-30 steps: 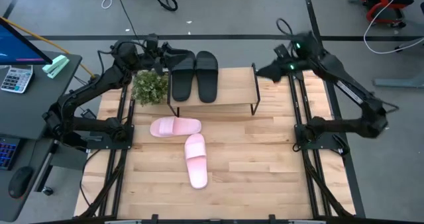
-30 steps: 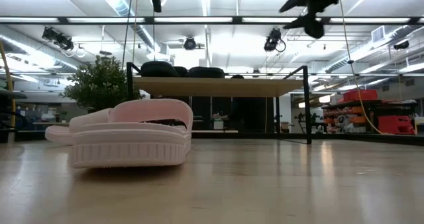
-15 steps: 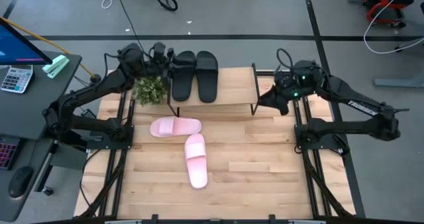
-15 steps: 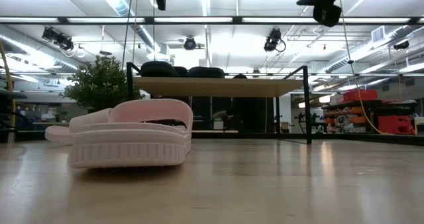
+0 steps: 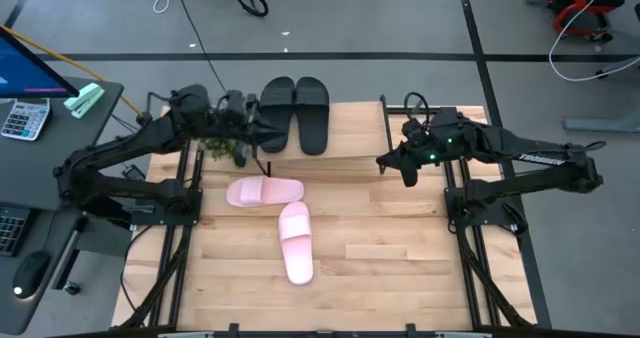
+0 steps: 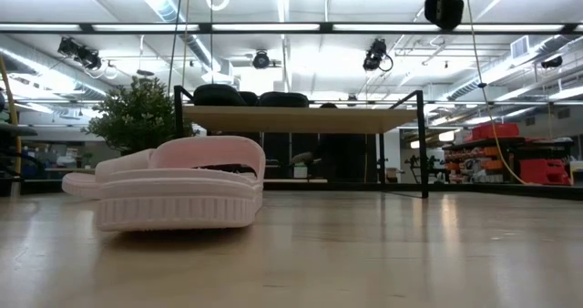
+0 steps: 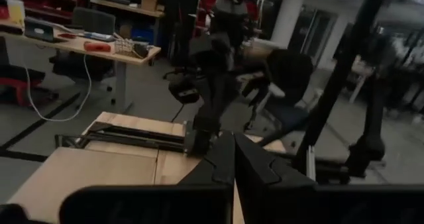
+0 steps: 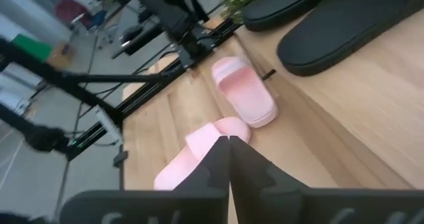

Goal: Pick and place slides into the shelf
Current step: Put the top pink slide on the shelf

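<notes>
Two black slides [image 5: 277, 113] [image 5: 313, 112] lie side by side, soles down, on the shelf [image 5: 345, 143] at the table's far middle. Two pink slides [image 5: 265, 191] [image 5: 293, 240] lie soles down on the tabletop in front of it; in the low view one pink slide [image 6: 178, 194] fills the near left. My left gripper [image 5: 262, 136] hovers shut and empty at the shelf's left end, beside the left black slide. My right gripper [image 5: 383, 162] hovers shut and empty off the shelf's right near corner, and its wrist view looks down on the pink slides [image 8: 244, 91].
A small potted plant [image 5: 225, 138] stands left of the shelf, partly under my left arm. A side desk with a calculator [image 5: 25, 118] and a screen sits beyond the table's left edge. Bare wood [image 5: 380, 248] stretches right of the pink slides.
Both grippers have shut on nothing. My left gripper has come from beyond the shelf's far left toward the near edge, to the shelf's left end. My right gripper has swung from the shelf's far right toward the near edge. The slides have not moved.
</notes>
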Robot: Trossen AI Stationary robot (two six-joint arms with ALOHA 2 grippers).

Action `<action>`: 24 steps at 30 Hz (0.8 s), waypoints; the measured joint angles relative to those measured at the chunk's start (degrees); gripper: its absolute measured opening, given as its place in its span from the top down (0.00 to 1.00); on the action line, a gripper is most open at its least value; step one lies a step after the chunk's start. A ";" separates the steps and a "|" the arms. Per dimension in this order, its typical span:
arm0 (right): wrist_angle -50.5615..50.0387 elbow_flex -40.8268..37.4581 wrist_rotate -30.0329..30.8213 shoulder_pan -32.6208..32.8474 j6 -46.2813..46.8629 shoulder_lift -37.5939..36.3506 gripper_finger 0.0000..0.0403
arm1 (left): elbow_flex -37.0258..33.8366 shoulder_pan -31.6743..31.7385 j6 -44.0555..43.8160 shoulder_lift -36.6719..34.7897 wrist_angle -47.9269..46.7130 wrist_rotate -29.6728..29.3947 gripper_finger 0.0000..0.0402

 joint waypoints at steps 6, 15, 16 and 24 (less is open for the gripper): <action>1.23 0.00 6.87 5.21 5.37 0.92 0.98 | -0.36 -2.16 1.89 -7.88 -9.55 -1.40 0.98; 3.89 0.00 14.98 14.26 13.00 4.57 0.99 | -17.55 -6.93 -8.51 -24.46 -4.65 -6.18 0.99; 4.39 0.00 15.79 15.00 13.74 5.10 0.99 | -19.10 -7.67 -9.48 -26.06 -4.16 -7.46 0.99; 9.20 0.00 18.85 19.87 17.01 10.73 0.99 | -28.35 -11.70 -13.28 -34.24 -4.93 -12.33 0.99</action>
